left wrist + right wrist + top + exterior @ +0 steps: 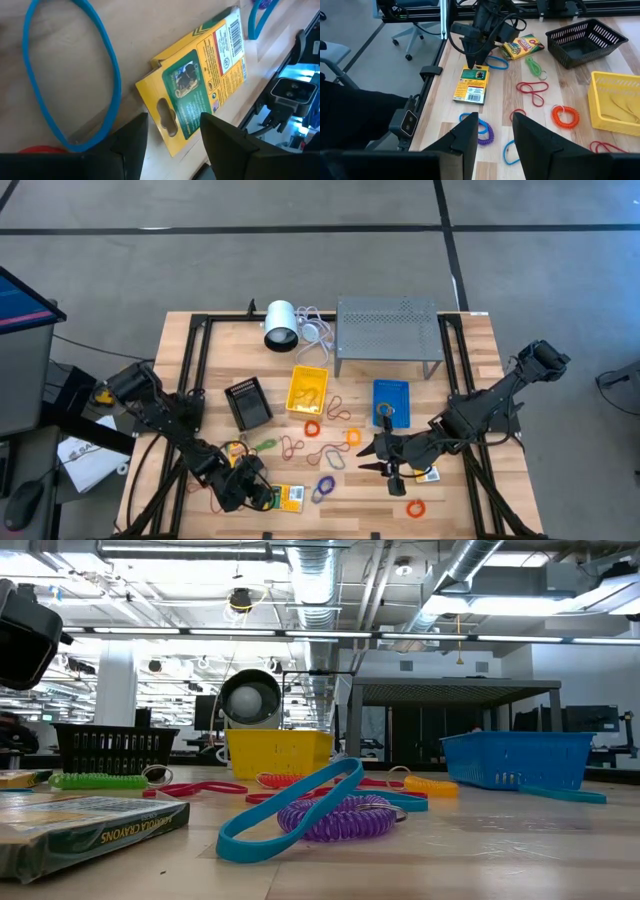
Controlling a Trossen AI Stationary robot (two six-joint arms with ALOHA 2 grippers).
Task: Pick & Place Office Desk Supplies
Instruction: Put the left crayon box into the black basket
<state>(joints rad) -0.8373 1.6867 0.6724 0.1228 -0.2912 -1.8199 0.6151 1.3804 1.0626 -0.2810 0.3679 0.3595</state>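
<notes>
Crayon packet sitting just ahead of my spread left end effector.
I am centring both fingers over its near edge before pinching.

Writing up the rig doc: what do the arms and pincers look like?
Both arms are black, jointed, with exposed black cable loops. The left pincer tapers to two slim black fingers. The right pincer is also black, with slim, tapering fingers. No markings are legible.

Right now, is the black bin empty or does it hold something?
Empty, as far as visible: the right wrist view looks into the black bin and shows only its bare floor; the near corner is hidden.
</notes>
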